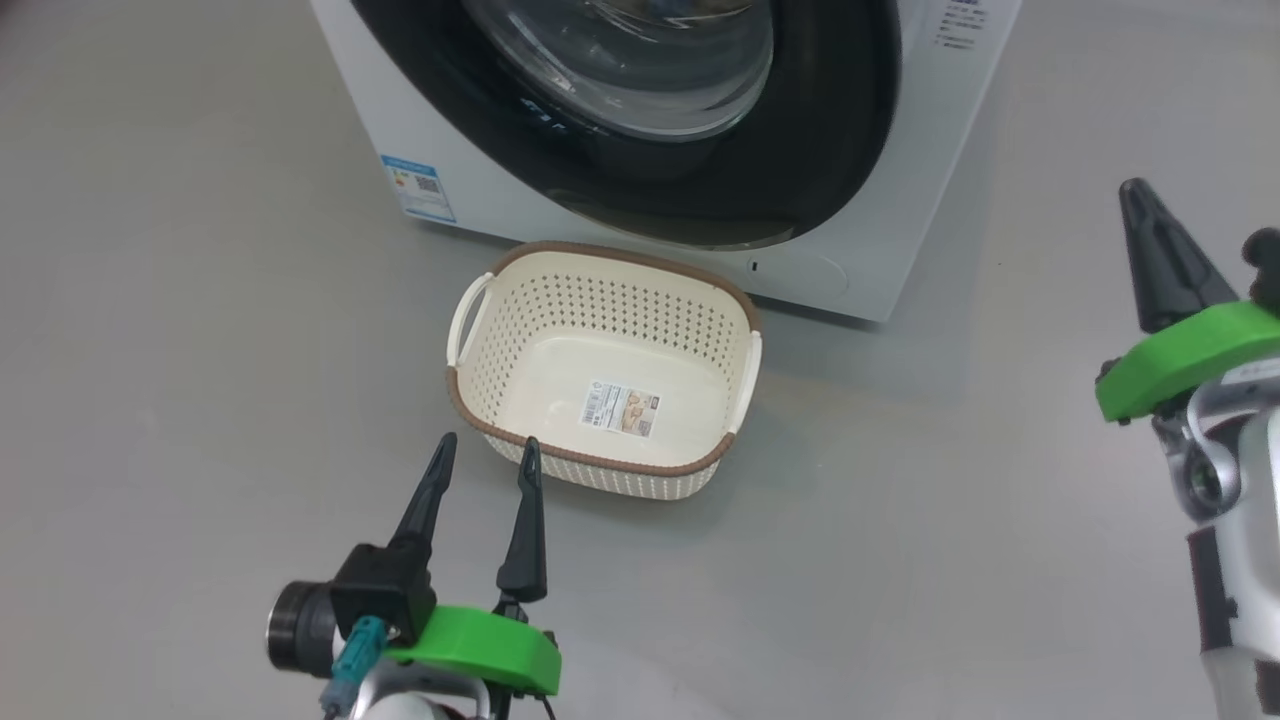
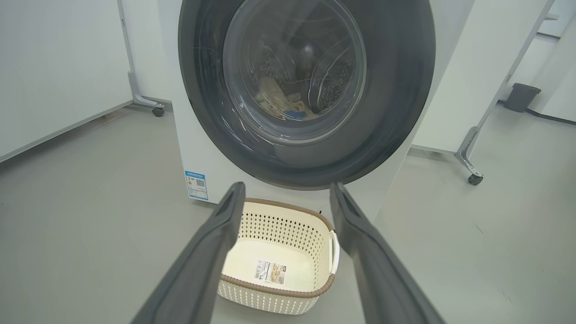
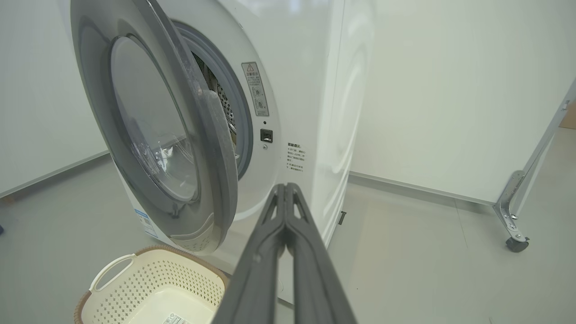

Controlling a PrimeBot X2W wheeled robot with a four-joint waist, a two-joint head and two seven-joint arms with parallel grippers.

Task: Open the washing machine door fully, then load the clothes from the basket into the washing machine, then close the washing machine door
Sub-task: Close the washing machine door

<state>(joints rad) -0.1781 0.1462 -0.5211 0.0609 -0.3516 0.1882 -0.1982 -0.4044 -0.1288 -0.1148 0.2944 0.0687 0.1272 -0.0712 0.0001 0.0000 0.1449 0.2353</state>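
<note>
Above the grey floor (image 1: 150,350), your left claw (image 1: 489,443) is wide apart, your right claw (image 1: 1137,195) pressed together; both empty.

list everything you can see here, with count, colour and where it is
big white front-loading washing machine: one, white, ahead on the grey floor
round glass-windowed washing machine door: one, glossy black rim, ajar
pale cream fabric garment: one, cream with blue patch, inside the machine behind the door glass
rectangular cream perforated plastic basket: one, cream with brown rim, on the floor before the machine, empty but for a white printed label
blue label sticker: one, blue, machine's lower front corner
white wheeled partition panels: two, white, either side of the machine
left gripper: one, dark with green mount, jaws open, near the basket's front rim
right gripper: one, same colours, jaws shut, right of the machine
</note>
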